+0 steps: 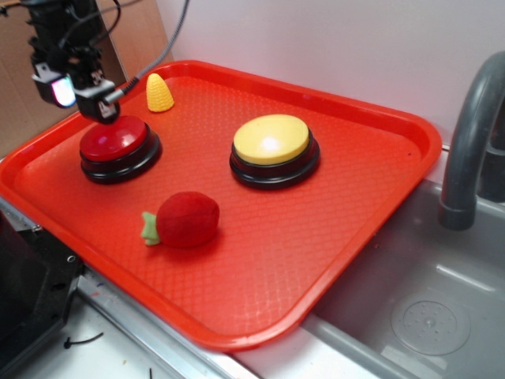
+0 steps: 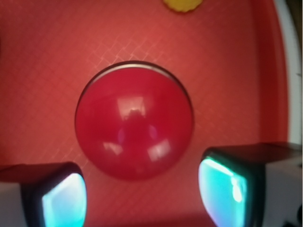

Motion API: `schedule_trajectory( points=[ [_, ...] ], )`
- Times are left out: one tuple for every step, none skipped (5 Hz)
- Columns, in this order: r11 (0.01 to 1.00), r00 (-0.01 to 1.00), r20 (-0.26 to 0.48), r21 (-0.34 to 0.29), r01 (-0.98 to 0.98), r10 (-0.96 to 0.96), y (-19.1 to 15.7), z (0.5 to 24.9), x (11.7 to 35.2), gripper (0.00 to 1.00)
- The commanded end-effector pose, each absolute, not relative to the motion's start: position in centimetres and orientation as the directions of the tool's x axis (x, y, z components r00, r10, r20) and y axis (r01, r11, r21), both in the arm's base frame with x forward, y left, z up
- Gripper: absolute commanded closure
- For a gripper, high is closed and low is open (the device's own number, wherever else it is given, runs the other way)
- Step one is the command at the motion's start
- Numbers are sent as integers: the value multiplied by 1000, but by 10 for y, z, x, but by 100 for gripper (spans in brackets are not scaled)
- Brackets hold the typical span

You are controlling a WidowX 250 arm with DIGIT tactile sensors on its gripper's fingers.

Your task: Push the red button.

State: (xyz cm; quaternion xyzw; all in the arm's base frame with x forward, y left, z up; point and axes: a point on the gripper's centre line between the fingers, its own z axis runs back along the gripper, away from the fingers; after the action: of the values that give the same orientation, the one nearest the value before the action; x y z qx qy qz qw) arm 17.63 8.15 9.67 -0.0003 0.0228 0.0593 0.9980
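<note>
Red tray [image 1: 371, 158] holds red button [image 1: 118, 142] beneath the spread-fingered tool [image 1: 79, 93].

A red plastic tray [image 1: 355, 229] carries the red button [image 1: 118, 146], a yellow button [image 1: 272, 146], a plush strawberry [image 1: 185, 219] and a yellow corn toy [image 1: 158, 92].

A close overhead view of the red button [image 2: 134, 121], a glossy round dome with a thin dark rim showing along its top edge. It sits on a red tray [image 2: 42, 61] with a fine diamond texture. Two gripper fingers [image 2: 64, 201] with glowing teal pads fill the bottom corners, set apart, one either side of the button's lower edge. A yellow object [image 2: 181, 4] is cut off at the top.
</note>
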Motion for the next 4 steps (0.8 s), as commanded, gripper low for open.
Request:
schedule_trajectory(
  points=[
    [993,993,15,34,-116,116,77,130,181,0],
    [993,993,16,16,-120,119,75,137,182,0],
    [992,991,19,3,-130,130,74,146,183,0],
    [992,992,16,7,-124,123,72,152,184,0]
  ],
)
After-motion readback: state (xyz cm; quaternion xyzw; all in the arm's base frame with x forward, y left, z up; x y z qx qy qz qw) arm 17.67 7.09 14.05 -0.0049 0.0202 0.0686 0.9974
